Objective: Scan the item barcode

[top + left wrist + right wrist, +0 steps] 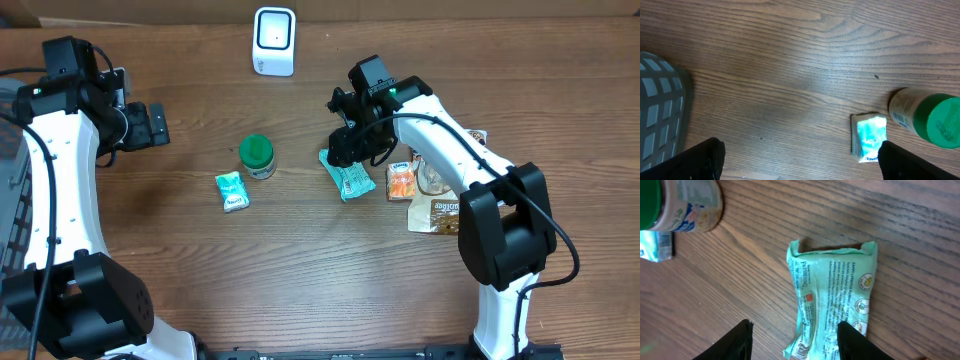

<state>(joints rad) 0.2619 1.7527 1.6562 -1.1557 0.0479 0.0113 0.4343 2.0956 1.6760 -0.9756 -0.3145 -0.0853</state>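
A mint-green packet (348, 178) lies flat on the wooden table, its printed side with a barcode strip up (835, 295). My right gripper (352, 150) hangs just above its near end. In the right wrist view the right gripper (795, 330) is open: one finger stands over bare wood to the left, the other over the packet's right side. Nothing is lifted. The white scanner (274, 40) stands at the back centre. Far to the left, my left gripper (150, 125) stands wide open and empty (800, 152).
A green-lidded jar (257, 155) and a small teal sachet (232, 190) lie left of the packet. An orange packet (402, 180) and a brown pouch (435, 213) lie to its right, under the right arm. A grey basket (660, 110) sits at the far left edge.
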